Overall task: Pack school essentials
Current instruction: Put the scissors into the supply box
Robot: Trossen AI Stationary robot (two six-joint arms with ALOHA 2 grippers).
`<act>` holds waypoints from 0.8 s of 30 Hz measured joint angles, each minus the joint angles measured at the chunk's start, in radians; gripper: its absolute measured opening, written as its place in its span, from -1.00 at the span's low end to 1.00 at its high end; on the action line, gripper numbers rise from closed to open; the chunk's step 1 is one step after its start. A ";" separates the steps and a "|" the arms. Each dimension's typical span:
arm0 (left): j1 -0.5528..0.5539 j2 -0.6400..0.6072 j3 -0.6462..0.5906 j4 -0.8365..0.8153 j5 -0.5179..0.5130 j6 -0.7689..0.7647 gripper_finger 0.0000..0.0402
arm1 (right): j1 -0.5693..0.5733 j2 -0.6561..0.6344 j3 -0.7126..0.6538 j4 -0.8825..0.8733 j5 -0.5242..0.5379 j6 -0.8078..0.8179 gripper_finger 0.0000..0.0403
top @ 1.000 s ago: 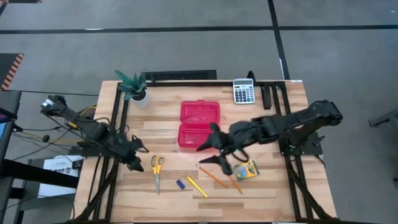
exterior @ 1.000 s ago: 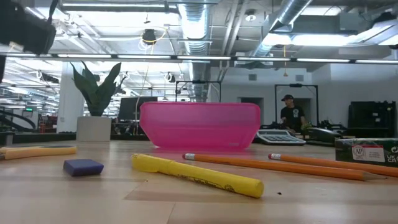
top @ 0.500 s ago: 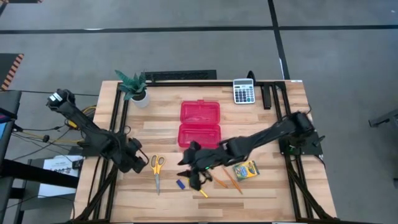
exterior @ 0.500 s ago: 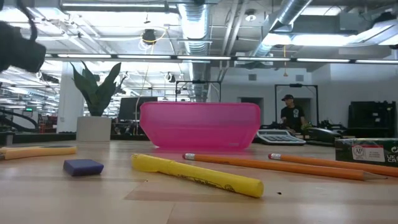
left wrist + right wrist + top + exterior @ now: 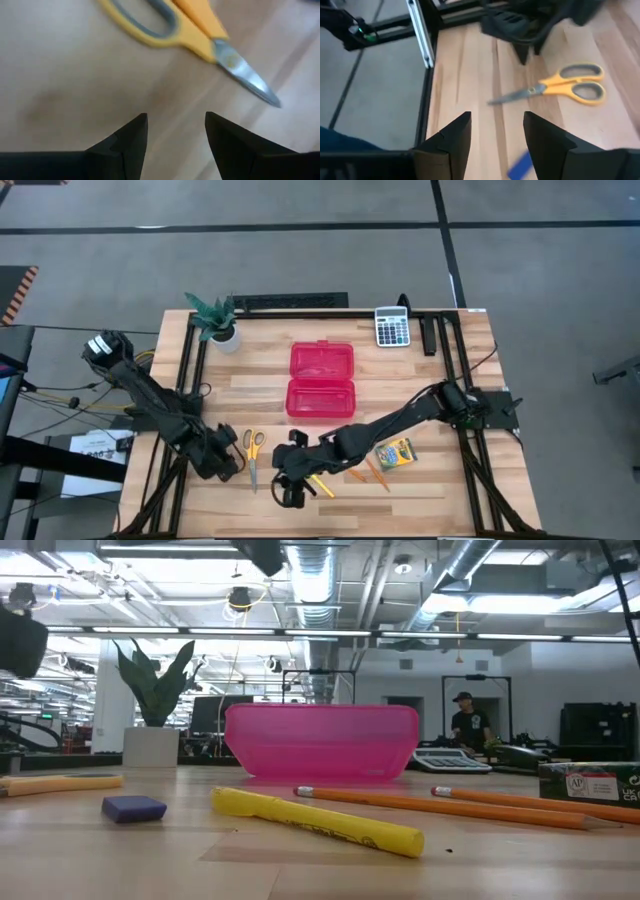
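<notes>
Scissors (image 5: 252, 452) lie just beside your low left gripper (image 5: 226, 465), jaws apart and empty. Your right gripper (image 5: 290, 485) stretches across the desk (image 5: 420, 490) over the eraser (image 5: 521, 164), jaws apart, holding nothing.

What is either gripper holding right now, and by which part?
Nothing. The left gripper is open beside the scissors; the right gripper is open above the eraser.

Bare wood lies between the scissors (image 5: 252, 452) and the left gripper (image 5: 226, 467), with the table's black frame rail (image 5: 190, 385) beyond
</notes>
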 joint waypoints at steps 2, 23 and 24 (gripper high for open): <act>-0.016 0.063 0.003 0.066 -0.029 -0.045 -0.09 | 0.001 -0.027 0.000 -0.055 0.001 -0.002 -0.06; 0.095 0.488 0.277 0.304 -0.314 -0.048 -0.40 | 0.130 -0.083 0.000 -0.237 0.066 0.094 -0.11; 0.109 0.485 0.278 0.308 -0.329 -0.047 -0.40 | 0.134 -0.083 0.000 -0.248 0.085 0.102 -0.11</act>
